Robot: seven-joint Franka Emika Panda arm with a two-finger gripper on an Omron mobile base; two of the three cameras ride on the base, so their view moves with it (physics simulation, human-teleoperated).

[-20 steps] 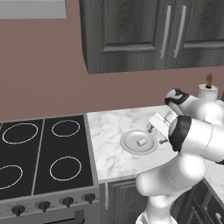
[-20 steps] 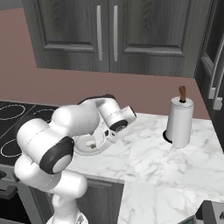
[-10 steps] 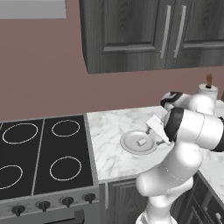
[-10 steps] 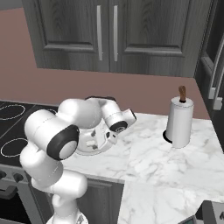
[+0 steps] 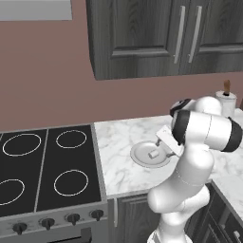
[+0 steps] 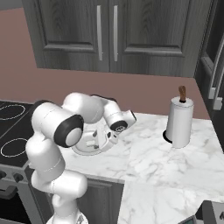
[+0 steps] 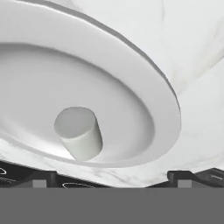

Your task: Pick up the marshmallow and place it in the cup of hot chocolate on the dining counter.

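The marshmallow [image 7: 79, 132] is seen lower left on the plate [image 7: 164, 109]; the end effector [image 7: 111, 177] is spread wide, holding nothing.

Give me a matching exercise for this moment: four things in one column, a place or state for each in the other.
Things:
1. marshmallow
2. plate
3. paper towel roll
4. gripper

Places or states:
A. upright near the wall, at the counter's far end from the stove
B. lying on the plate
C. open, close over the plate
D. on the marble counter beside the stove

Pairs: 1-B, 2-D, 3-A, 4-C
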